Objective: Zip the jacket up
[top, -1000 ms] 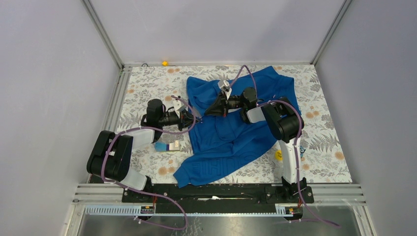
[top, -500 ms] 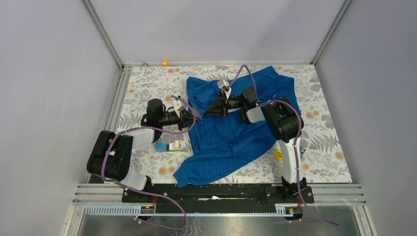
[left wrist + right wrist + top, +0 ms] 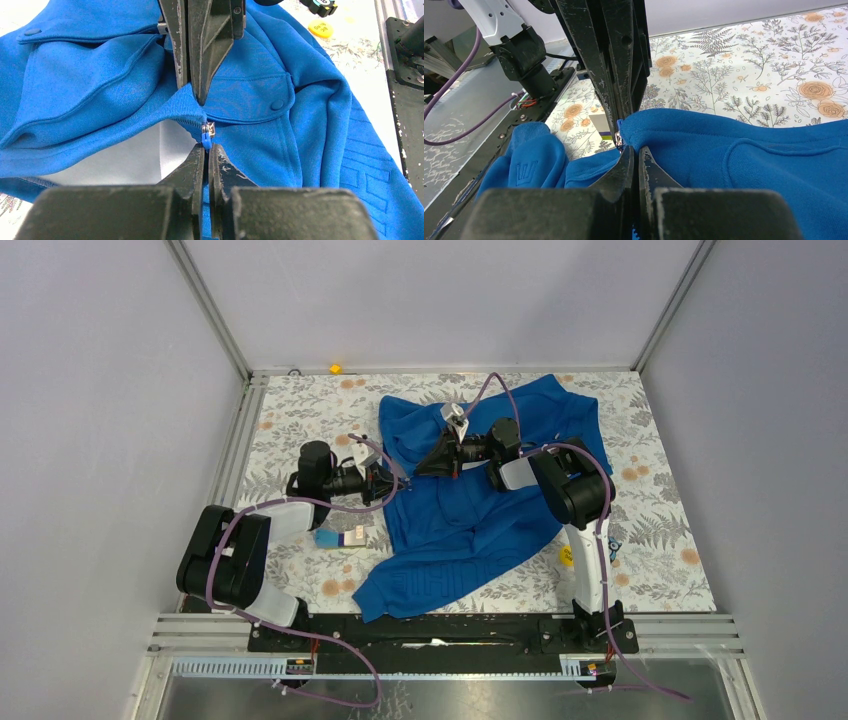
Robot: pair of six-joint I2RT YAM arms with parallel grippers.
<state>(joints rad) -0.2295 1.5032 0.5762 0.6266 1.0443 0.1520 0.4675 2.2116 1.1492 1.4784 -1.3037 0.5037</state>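
The royal-blue jacket (image 3: 470, 515) lies crumpled on the floral table, with its pocket flaps showing in the left wrist view (image 3: 250, 95). My left gripper (image 3: 396, 480) (image 3: 206, 148) is shut on the small blue zipper pull (image 3: 205, 142), just below the silvery slider (image 3: 208, 129). My right gripper (image 3: 424, 462) (image 3: 633, 150) faces it tip to tip and is shut on the jacket's front edge (image 3: 659, 125) beside the slider (image 3: 618, 140). In each wrist view the other gripper's fingers hang from the top. The white lining (image 3: 125, 160) shows where the front gapes.
A small blue, white and yellow card (image 3: 341, 538) lies left of the jacket. A yellow disc (image 3: 566, 556) and a small dark object (image 3: 612, 546) lie by the right arm. A small orange object (image 3: 335, 368) sits at the back edge. The black base rail (image 3: 430, 630) runs along the near edge.
The right wrist has stayed in place. Both grippers keep their hold at the zipper.
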